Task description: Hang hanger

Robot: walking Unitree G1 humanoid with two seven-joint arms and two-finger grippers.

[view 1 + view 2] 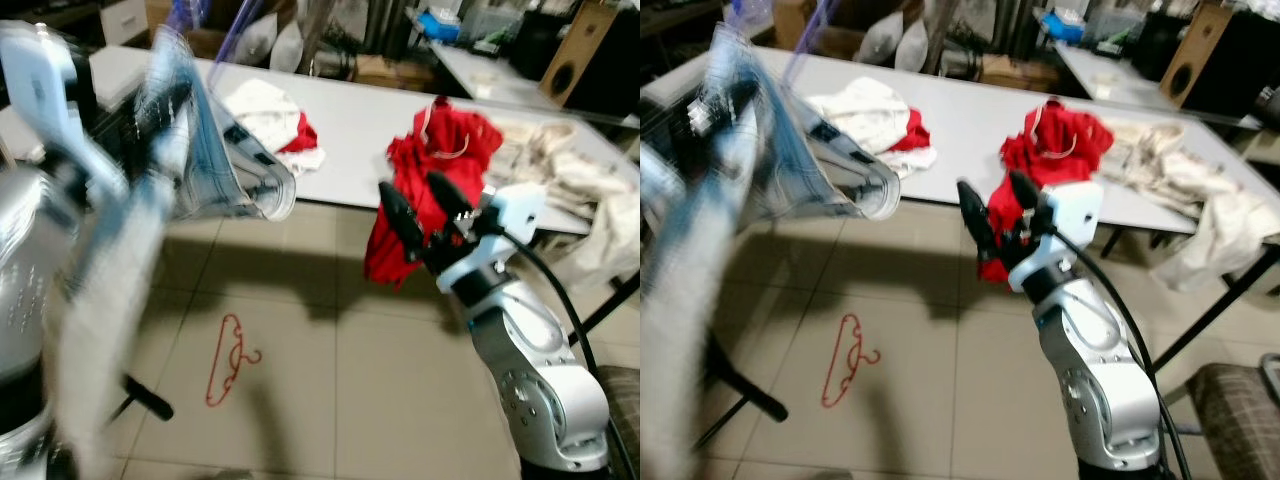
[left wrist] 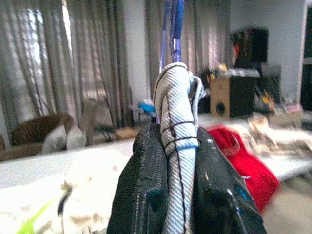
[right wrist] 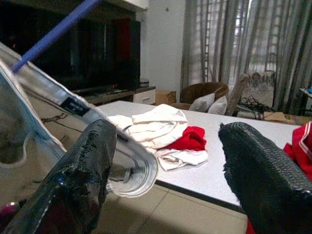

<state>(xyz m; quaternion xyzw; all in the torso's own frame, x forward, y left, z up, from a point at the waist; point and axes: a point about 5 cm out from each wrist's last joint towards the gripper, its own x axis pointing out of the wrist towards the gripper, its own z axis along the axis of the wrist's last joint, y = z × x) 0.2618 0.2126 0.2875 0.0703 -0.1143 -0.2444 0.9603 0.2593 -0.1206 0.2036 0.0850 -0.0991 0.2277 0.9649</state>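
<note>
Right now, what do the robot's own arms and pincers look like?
The right arm is silver with rounded joint housings, a pale blue-white wrist block and a black cable along it. The right pincer has two long black fingers with textured pads. The left pincer has the same black fingers; the left arm is a silver blur.

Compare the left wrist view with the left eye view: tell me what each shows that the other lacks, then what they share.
Left wrist view alone: the left gripper shut on a fold of pale jeans, with curtains behind. Left eye view alone: a red hanger lying on the floor, and the right gripper, open. Both: the red garment on the table.
</note>
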